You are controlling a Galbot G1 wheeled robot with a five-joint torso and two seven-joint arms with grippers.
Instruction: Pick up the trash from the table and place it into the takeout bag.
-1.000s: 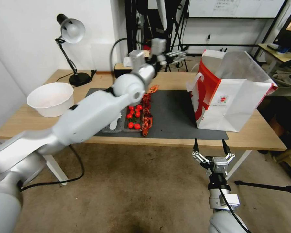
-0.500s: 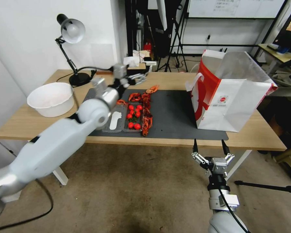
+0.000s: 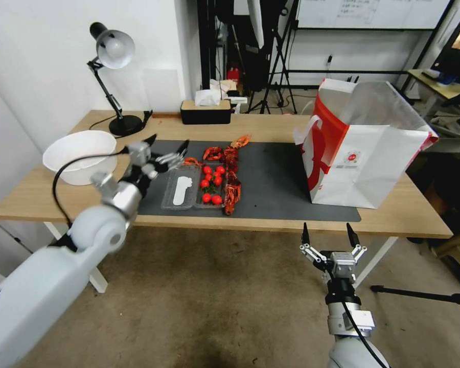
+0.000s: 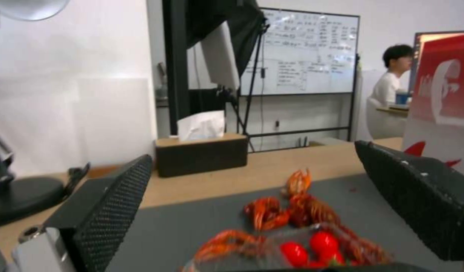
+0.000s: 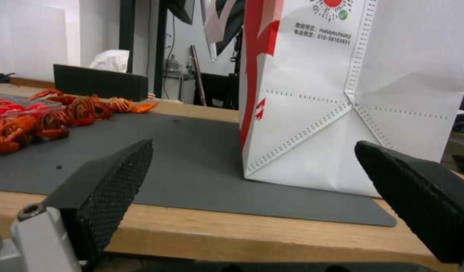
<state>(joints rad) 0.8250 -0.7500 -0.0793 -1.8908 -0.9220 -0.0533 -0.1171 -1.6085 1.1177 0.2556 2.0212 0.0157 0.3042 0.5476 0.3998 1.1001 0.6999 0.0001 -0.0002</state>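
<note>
Both end effectors (image 3: 166, 145) (image 3: 327, 234) open, empty.

**Bystanders on and behind the surface**

A black desk lamp (image 3: 112, 56) stands at the back-left corner, a big white bowl (image 3: 80, 155) before it. A dark tissue box (image 3: 205, 111) sits at the rear edge. Red crayfish (image 3: 232, 171) flank a clear tomato tray (image 3: 199, 186).

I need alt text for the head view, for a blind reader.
The open left tool hovers over the grey mat beside a tray of tomatoes. A white and red bag stands right; the open right tool waits below the table edge.
</note>
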